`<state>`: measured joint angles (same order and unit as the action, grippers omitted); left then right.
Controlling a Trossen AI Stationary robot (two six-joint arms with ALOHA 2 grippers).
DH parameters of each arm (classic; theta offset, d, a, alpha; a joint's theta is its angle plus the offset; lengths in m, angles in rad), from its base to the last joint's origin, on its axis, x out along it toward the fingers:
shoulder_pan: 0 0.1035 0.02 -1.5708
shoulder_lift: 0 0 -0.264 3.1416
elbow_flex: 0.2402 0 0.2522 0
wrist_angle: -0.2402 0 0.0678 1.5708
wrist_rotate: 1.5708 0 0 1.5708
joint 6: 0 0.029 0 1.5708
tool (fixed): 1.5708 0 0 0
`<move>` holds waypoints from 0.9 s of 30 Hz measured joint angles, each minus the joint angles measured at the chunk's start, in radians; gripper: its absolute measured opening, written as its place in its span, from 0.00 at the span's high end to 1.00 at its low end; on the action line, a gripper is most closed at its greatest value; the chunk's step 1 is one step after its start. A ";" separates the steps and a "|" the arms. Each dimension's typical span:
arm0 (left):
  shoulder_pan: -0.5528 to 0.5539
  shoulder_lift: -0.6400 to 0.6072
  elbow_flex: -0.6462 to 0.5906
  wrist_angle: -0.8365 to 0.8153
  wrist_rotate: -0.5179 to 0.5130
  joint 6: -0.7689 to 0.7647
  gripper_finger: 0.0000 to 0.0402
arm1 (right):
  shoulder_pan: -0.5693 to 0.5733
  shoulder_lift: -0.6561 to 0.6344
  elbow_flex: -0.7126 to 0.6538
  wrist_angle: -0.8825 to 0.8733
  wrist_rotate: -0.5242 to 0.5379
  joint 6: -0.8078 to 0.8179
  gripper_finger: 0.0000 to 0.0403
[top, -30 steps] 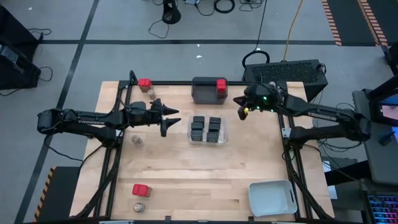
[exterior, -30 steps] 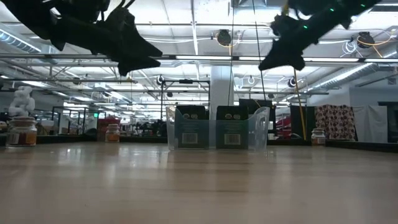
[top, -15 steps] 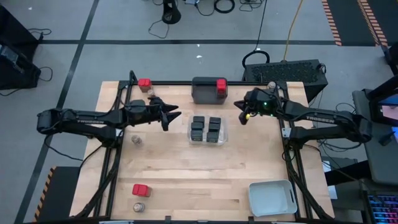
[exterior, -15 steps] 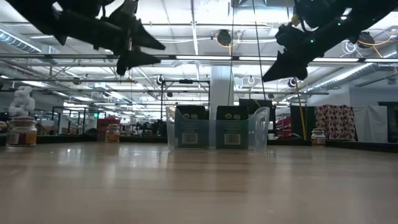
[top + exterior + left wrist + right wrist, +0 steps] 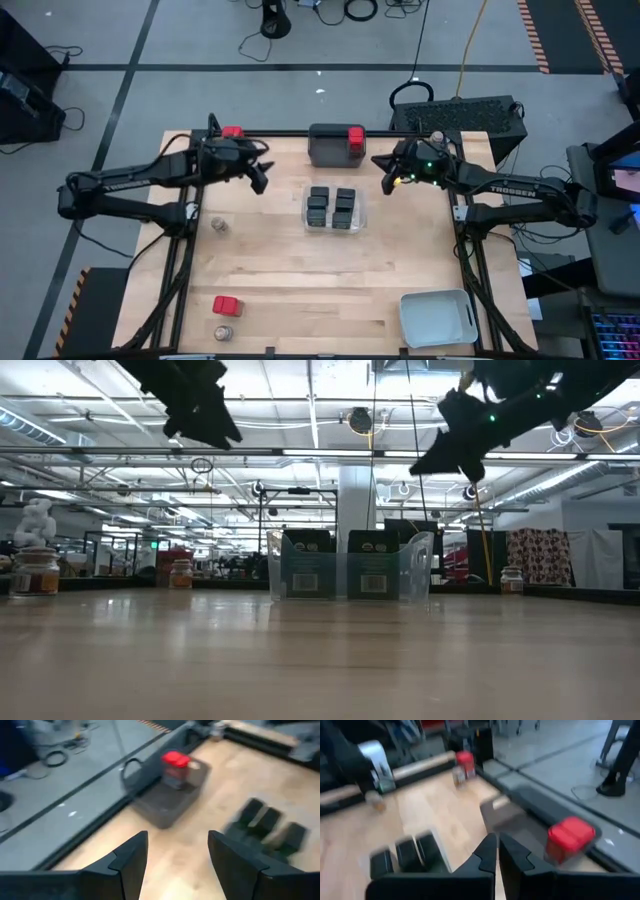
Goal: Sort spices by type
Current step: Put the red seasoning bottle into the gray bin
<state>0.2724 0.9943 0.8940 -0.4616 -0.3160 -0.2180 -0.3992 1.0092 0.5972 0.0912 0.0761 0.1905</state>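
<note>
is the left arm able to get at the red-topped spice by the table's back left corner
Probably yes: the left gripper hangs open just beside that red-topped spice, with a small jar right in front of it; the table frame runs close by too.

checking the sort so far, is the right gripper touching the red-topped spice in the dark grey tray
Apart. In the high view the right gripper hangs beside the dark grey tray, with bare table between it and the red-topped spice; its own wrist view shows shut fingers short of it.

Both wrist views are blurred, so the black boxes point(image 5: 267, 827) show only as dark smears, the labels on the small jars point(image 5: 219, 226) are too small to read, and the dark grey tray point(image 5: 530, 827) has soft edges.
</note>
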 joint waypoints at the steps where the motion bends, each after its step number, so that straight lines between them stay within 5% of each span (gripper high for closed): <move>1: 0.025 -0.001 0.005 -0.018 0.000 0.012 0.47 | 0.000 0.000 0.000 0.031 0.000 0.004 1.00; 9: 0.272 0.000 0.005 -0.195 0.175 0.244 0.47 | 0.004 0.000 0.000 0.234 -0.009 0.051 0.99; 17: 0.279 0.000 0.034 -0.378 0.693 0.380 0.47 | 0.047 0.000 0.000 0.238 -0.085 0.055 0.92; 22: 0.100 -0.030 0.069 -0.437 0.675 0.306 0.47 | 0.076 0.000 0.000 0.235 -0.085 0.025 0.90; 27: -0.127 -0.061 0.071 -0.429 0.543 0.204 0.47 | 0.110 0.000 0.000 0.233 -0.085 0.001 0.86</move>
<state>0.1457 0.9333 0.9653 -0.8911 0.2273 -0.0143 -0.2891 1.0096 0.5972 0.3240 -0.0086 0.1915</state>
